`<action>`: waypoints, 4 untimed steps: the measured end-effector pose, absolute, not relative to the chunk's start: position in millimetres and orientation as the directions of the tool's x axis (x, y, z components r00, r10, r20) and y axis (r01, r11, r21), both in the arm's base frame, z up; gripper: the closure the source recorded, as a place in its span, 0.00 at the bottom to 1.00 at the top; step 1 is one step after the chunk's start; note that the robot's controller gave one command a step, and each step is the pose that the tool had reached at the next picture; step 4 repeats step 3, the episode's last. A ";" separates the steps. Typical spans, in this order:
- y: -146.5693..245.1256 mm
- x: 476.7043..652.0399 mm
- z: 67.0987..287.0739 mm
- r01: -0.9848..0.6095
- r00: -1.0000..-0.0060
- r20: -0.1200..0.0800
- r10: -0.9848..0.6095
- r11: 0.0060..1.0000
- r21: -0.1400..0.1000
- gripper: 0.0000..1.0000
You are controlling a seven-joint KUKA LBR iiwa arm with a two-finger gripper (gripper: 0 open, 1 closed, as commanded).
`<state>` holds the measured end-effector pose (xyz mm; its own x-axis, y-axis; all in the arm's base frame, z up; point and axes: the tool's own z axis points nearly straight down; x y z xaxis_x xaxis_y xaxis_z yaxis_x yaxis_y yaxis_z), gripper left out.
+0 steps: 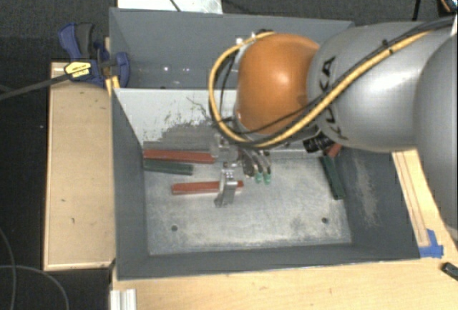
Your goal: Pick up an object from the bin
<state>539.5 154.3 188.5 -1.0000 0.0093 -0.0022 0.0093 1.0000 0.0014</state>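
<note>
Bin floor (286, 223) first, front strip: just scuffed grey metal, pretty bare. Slightly further in, a red stick (197, 187) lying flat and roughly crosswise, left of centre. Gripper (227, 192) down right at the right-hand end of that stick, touching it or as good as. Can't tell whether open or closed from this angle, with so much orange wrist cover (275, 83) and cabling hanging over the top. Honestly no way to call it a hold yet. Probably lined up on the end rather than the middle simply because of reaching in from the right. Flat on bare metal like that, likely to slide or pivot if pinched off-centre, so worth a squarer bite.

Further back on the left, a dark green stick (168, 167) and just behind it a longer reddish-brown stick (179, 155), near-parallel, side by side, hard to say whether touching. Both apart from the red one, so no crowding there. Tucked under the wrist, a couple of small green bits (263, 177), too small to name. Over on the right, a second dark green stick (330, 178) running front to back, partly under the arm (386, 86), well apart from the action. Beyond all that, the far wall (179, 51) of the bin.
</note>
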 end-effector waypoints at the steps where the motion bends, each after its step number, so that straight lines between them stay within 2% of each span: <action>1: 151.0 543.2 65.7 -0.074 -0.997 0.005 -0.074 0.997 -0.001 0.00; 2: 151.7 545.2 70.5 -0.068 -0.998 -0.002 -0.068 0.998 0.001 1.00; 3: 171.6 554.3 215.6 -0.397 -0.918 -0.010 -0.397 0.918 -0.001 1.00; 4: 171.6 554.3 215.6 -0.397 -0.918 -0.010 -0.397 0.918 -0.001 1.00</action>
